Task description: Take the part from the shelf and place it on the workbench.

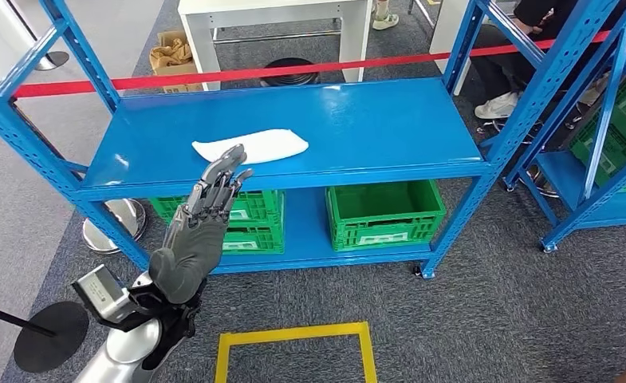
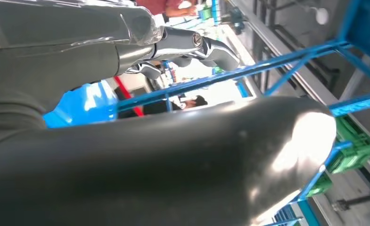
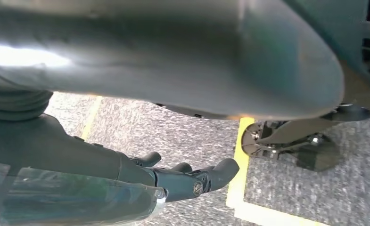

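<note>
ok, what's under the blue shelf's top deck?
Green crates sit on the lower deck under the top deck: one at right, stacked ones at left, partly hidden by the left hand. Their contents can't be seen. The white part lies on top.

I see a white part (image 1: 251, 146) lying on the bright blue shelf (image 1: 389, 128). Below it, at six o'clock, sit green crates (image 1: 383, 211). My left hand (image 1: 200, 233) is dark grey with silvery fingers (image 1: 223, 170). A red tape (image 1: 293, 70) crosses at twelve; yellow lines (image 1: 293, 335) mark the grey carpet (image 1: 501, 319).
</note>
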